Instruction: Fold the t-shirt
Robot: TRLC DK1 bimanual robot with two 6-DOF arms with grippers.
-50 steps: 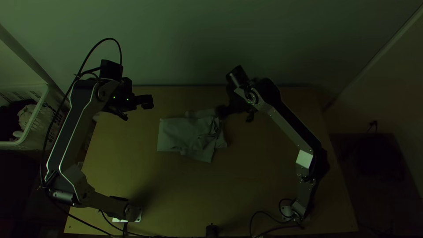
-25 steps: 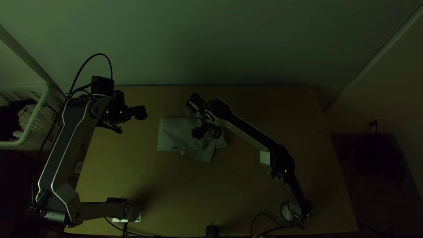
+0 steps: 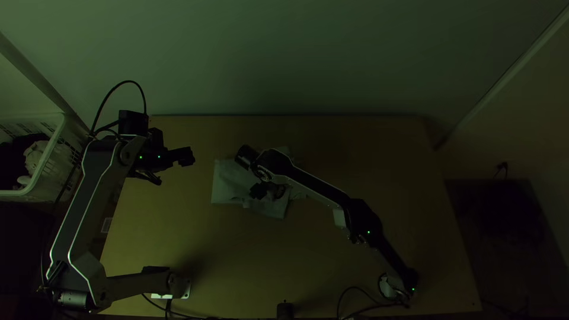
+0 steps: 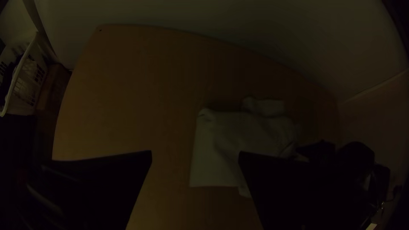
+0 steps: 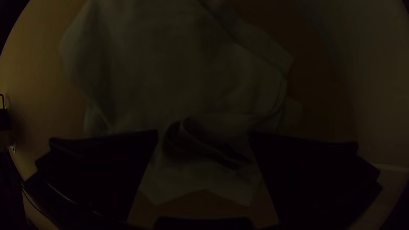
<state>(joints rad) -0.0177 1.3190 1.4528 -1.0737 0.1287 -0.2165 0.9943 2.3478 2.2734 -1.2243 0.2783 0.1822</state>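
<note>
A pale t-shirt (image 3: 228, 181) lies folded and rumpled near the table's middle. My left gripper (image 3: 172, 168) is open over bare wood, to the left of the cloth. My right gripper (image 3: 268, 191) is over the cloth's right part, partly under its own arm. The left wrist view has the left gripper (image 4: 196, 152) with fingers apart and the t-shirt (image 4: 219, 145) beyond. Seen from the right wrist, the right gripper (image 5: 203, 132) is open above the t-shirt (image 5: 166, 64), where a dark opening shows between creased layers; whether it touches the fabric I cannot tell.
A white basket (image 3: 56, 160) holding cloth stands beyond the table's left edge. The wooden table (image 3: 237, 255) has bare surface in front of the shirt and to its right. Cables (image 3: 355, 290) lie near the right arm's base.
The right arm has swung left and toward the table's near edge, from the shirt's far right corner to over the cloth. The left arm has drawn slightly left and nearer. The shirt looks unmoved.
</note>
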